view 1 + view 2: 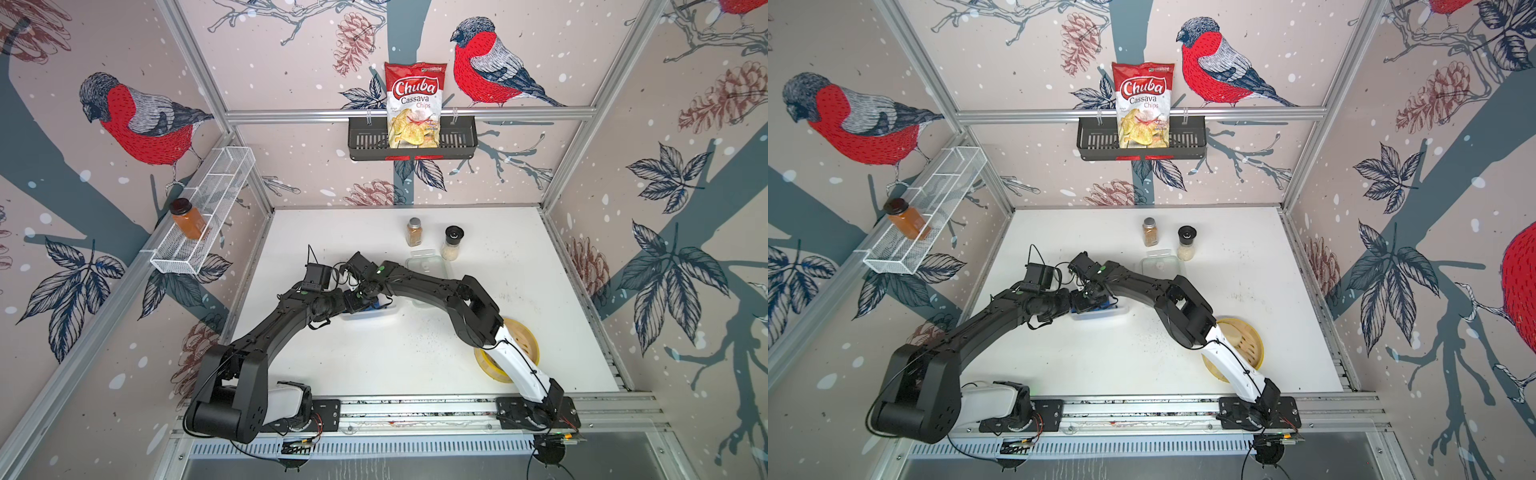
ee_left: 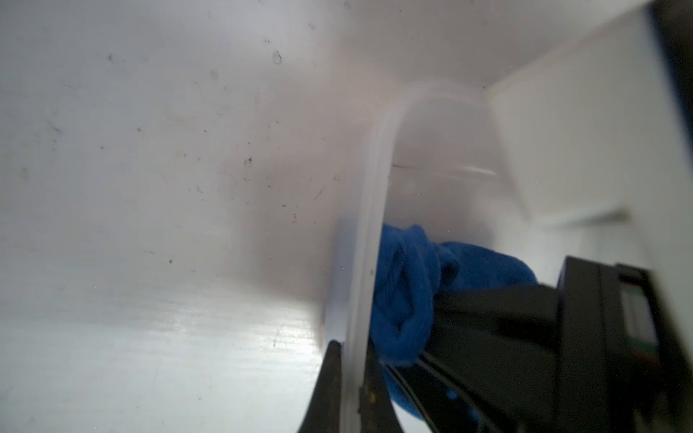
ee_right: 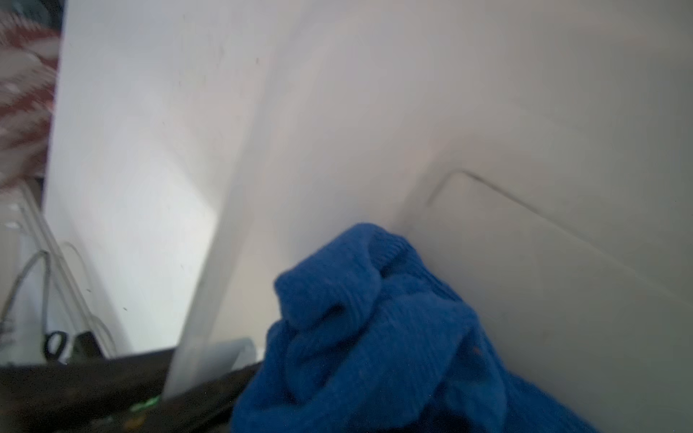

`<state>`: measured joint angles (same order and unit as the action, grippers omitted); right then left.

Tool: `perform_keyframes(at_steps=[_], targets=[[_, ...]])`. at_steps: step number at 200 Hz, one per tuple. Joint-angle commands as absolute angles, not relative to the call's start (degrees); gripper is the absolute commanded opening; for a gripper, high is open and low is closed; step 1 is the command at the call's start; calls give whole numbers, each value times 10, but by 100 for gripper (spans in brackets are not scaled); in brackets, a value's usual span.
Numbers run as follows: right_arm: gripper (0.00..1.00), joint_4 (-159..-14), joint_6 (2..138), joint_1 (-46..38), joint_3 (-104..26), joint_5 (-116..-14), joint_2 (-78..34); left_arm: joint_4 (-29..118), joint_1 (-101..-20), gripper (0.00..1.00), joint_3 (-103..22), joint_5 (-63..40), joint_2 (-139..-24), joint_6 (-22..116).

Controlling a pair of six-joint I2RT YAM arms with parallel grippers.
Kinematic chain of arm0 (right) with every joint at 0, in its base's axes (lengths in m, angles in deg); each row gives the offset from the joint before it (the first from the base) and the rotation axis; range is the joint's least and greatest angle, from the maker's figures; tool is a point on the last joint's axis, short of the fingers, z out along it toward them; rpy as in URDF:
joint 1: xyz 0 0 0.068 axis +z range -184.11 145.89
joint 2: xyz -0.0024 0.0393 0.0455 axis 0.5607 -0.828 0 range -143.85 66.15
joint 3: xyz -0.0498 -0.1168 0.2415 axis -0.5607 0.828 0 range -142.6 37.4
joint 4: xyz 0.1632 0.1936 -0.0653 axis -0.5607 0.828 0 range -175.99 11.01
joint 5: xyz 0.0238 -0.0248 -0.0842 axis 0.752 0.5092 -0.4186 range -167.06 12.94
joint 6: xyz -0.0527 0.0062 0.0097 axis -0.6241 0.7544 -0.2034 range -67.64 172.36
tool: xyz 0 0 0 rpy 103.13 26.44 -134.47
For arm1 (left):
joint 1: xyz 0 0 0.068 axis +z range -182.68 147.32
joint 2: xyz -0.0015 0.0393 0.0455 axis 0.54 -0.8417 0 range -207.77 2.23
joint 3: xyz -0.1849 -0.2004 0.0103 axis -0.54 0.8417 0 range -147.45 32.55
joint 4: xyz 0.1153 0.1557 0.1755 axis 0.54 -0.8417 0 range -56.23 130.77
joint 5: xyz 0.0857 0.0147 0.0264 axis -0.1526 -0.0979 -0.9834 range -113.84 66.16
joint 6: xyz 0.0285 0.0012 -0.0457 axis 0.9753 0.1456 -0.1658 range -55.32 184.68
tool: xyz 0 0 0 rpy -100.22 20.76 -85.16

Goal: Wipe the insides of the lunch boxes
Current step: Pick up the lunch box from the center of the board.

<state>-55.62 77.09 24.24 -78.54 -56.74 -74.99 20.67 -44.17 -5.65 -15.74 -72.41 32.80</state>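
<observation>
1. Left jaws pinched the wall of the near lunch box [image 2: 369, 210]. Right jaws were closed on the bunched blue cloth [image 3: 375, 318], inside that box, mid-bench [image 1: 519, 257].
2. We judged the step as wiping the first box. The next move calls for sweeping floor and corners with the box pinned.
3. Counted: two lunch boxes, the green-rimmed one [image 1: 424, 265] lying beyond, beside one spice jar [image 1: 414, 232] and one grinder [image 1: 451, 243]; one cloth; one steamer [image 1: 521, 336].
</observation>
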Motion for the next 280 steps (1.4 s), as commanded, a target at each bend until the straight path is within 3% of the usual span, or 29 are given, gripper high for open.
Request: perform_keyframes(at_steps=[1, 66, 98, 145, 197, 280], targets=[[0, -595, 812, 216, -753, -579, -733, 219, -446, 0, -44, -140, -718, 301], [0, -706, 821, 199, -719, -566, -660, 218, -446, 0, -47, -134, -727, 303], [0, -779, 827, 203, -678, -512, -625, 204, -446, 0, -61, -147, -727, 310], [0, -724, 819, 207, -775, -554, -660, 168, -446, 4, -87, -177, -713, 322], [0, -526, 770, 224, -990, -718, -796, 160, -446, 3, -90, -190, -710, 323], [0, -550, 769, 156, -704, -811, -623, 174, -445, 2, -79, -200, -723, 316]])
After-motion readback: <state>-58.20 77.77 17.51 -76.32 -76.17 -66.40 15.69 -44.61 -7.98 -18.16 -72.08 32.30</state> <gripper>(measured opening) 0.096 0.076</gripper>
